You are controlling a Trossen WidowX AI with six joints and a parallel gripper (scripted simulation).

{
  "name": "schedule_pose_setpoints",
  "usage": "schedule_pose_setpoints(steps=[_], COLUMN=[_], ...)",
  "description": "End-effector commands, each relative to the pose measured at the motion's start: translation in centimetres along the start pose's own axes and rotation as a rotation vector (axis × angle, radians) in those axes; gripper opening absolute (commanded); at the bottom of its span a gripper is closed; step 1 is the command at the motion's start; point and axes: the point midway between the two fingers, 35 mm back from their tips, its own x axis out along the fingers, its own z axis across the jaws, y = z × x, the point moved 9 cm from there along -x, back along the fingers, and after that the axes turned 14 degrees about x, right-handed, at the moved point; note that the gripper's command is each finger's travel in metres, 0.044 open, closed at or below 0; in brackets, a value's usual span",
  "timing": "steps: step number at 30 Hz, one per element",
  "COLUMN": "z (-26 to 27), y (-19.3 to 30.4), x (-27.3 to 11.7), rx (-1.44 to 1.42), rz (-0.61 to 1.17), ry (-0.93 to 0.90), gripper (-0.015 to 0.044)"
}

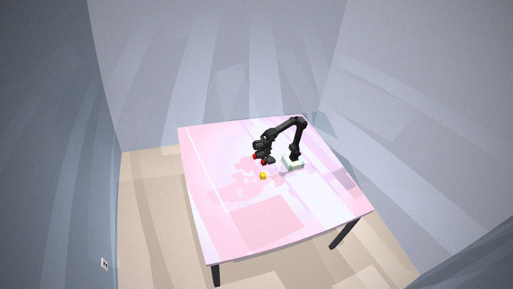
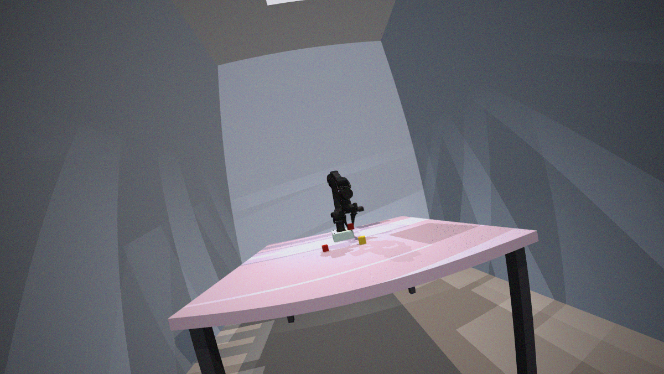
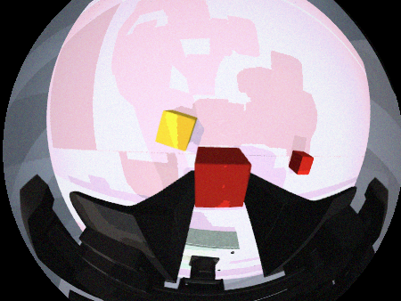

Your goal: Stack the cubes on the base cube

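A yellow cube (image 1: 263,175) (image 2: 362,240) (image 3: 175,130), the base cube, sits on the table with nothing on top. My gripper (image 1: 264,161) (image 2: 351,226) (image 3: 218,176) is shut on a red cube (image 1: 263,163) (image 2: 351,227) (image 3: 223,189) and holds it above the table. In the wrist view the held cube is below and right of the yellow one, apart from it. The other red cube (image 1: 255,156) (image 2: 325,248) (image 3: 302,163) lies on the table, at the right in the wrist view and away from the yellow cube.
The pale green mounting box (image 1: 294,166) (image 2: 342,237) (image 3: 213,239) of the arm stands on the pink and white table (image 1: 201,229) (image 2: 241,292). The arm (image 1: 283,127) (image 2: 335,195) rises from the box and arches over the table. Patches of shadow cross the table top.
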Motion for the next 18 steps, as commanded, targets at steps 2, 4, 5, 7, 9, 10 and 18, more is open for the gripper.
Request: schedule_pose_setpoints(steps=[2, 4, 5, 7, 9, 10, 18], z=[0.9, 1.2, 1.4, 1.7, 2.1, 2.2, 3.6], y=[-0.1, -0.1, -0.1, -0.1, 0.0, 0.0, 0.1], x=[0.4, 0.5, 0.6, 0.7, 0.8, 0.9, 1.3], rx=[0.161, 0.219, 0.248, 0.306, 0.363, 0.392, 0.623], rz=[0.001, 0.001, 0.001, 0.001, 0.001, 0.001, 0.001], ry=[0.004, 0.004, 0.004, 0.003, 0.003, 0.003, 0.001], gripper=[0.0105, 0.0105, 0.0105, 0.0105, 0.0105, 0.0105, 0.0105])
